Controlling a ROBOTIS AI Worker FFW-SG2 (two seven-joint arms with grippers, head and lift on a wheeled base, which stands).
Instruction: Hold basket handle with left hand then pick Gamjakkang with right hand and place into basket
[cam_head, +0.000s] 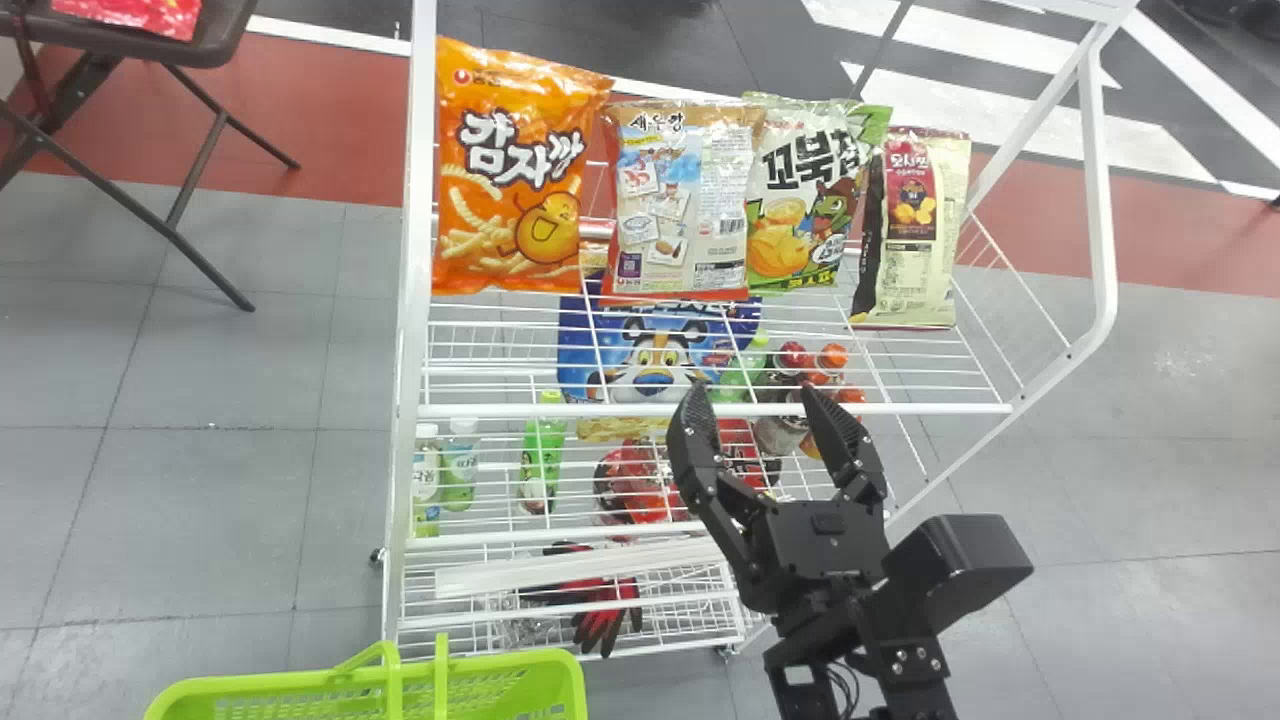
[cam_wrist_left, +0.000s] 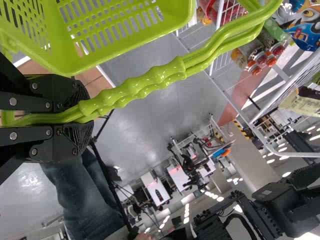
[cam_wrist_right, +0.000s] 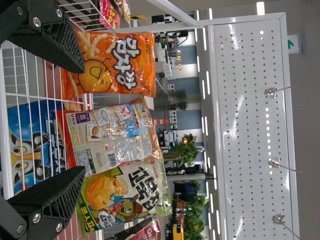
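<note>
The orange Gamjakkang bag (cam_head: 515, 175) stands at the left end of the rack's top shelf; the right wrist view shows the same Gamjakkang (cam_wrist_right: 112, 65). My right gripper (cam_head: 755, 395) is in front of the shelf's front rail, lower and to the right of that bag, its fingers spread with nothing between them. In the right wrist view the right gripper (cam_wrist_right: 77, 120) points toward the row of bags. The green basket (cam_head: 480, 690) is at the bottom left of the head view. In the left wrist view my left gripper (cam_wrist_left: 75, 119) is closed around the handle (cam_wrist_left: 135, 87) of the basket (cam_wrist_left: 120, 35).
Beside the Gamjakkang stand a shrimp snack bag (cam_head: 680, 200), a green bag (cam_head: 805, 195) and a cream bag (cam_head: 915, 230). The white rack (cam_head: 720, 410) has bottles and a blue bag (cam_head: 655, 350) lower down. A folding table (cam_head: 130, 40) stands back left.
</note>
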